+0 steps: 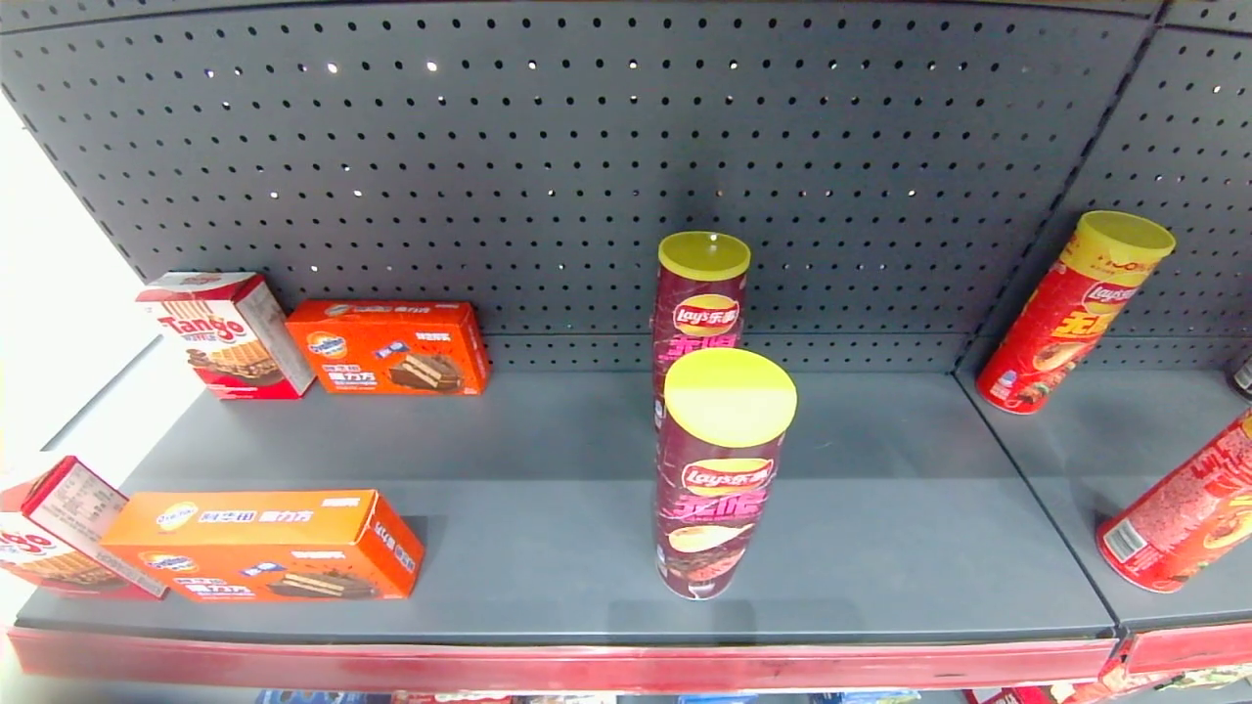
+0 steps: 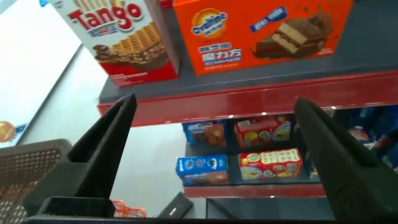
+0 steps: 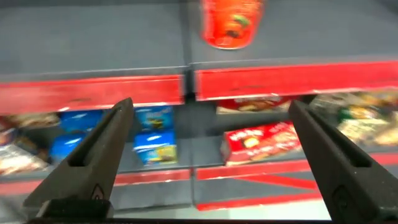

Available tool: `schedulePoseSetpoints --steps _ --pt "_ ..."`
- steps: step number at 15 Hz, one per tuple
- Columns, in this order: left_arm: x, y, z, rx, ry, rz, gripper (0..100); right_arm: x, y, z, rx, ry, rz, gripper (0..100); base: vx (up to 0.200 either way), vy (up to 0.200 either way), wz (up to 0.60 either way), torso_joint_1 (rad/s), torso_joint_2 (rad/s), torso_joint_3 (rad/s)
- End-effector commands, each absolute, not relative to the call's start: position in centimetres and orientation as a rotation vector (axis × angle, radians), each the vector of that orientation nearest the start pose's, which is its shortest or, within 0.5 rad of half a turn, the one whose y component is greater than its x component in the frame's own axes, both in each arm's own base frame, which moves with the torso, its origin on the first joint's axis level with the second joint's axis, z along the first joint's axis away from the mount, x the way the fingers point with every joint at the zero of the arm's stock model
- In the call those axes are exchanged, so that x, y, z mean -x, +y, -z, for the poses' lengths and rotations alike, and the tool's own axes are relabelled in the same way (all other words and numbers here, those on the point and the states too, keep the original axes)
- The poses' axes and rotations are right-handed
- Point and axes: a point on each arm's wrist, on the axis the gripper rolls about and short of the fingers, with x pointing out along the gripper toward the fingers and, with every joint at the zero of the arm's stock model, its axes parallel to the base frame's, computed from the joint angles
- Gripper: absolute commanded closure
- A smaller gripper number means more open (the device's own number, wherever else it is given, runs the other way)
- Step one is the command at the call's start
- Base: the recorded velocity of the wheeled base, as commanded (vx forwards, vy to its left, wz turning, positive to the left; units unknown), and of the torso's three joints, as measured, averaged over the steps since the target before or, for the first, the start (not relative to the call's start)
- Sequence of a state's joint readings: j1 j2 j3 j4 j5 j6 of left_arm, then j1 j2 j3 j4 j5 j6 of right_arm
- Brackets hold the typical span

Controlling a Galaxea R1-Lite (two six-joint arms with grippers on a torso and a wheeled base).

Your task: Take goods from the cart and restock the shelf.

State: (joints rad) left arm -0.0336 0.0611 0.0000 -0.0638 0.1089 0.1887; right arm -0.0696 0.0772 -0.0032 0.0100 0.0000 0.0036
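Possibly trouble ahead: could topple the tall front crisp can standing near the lip of the shelf while sliding fresh stock past it, sending it into the rear can directly behind; could also clip the red edge strip on the rise from below. Pictured with both arms held lower than that shelf, facing the racks: left pincer spread wide and empty beneath the wafer box, what looks like the cart's basket low alongside; right pincer likewise agape, gripping nothing, under a red can

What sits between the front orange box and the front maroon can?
Nothing: the head view shows bare shelf between the front orange box and the front maroon can.
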Motion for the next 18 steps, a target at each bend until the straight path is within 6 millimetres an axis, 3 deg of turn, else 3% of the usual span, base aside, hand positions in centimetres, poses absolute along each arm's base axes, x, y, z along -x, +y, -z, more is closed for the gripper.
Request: schedulePoseSetpoints --steps 1,14,18 --pt "1.78 0.18 -8.34 -0.186 0.0 -0.022 0 1.78 0.02 -7.66 0.001 0.077 -0.049 0 0.0 0.0 0.0 0.0 0.0 0.0" --pt "2.18 0.0 -8.18 -0.222 -0.043 -0.019 0 2.3 0.05 -7.54 -0.002 0.006 -0.028 0 0.0 0.0 0.0 0.0 0.0 0.0" --pt "2.31 -0.03 -8.16 -0.057 -0.057 -0.002 0 2.3 0.05 -7.54 -0.002 0.006 -0.028 0 0.0 0.0 0.0 0.0 0.0 0.0"
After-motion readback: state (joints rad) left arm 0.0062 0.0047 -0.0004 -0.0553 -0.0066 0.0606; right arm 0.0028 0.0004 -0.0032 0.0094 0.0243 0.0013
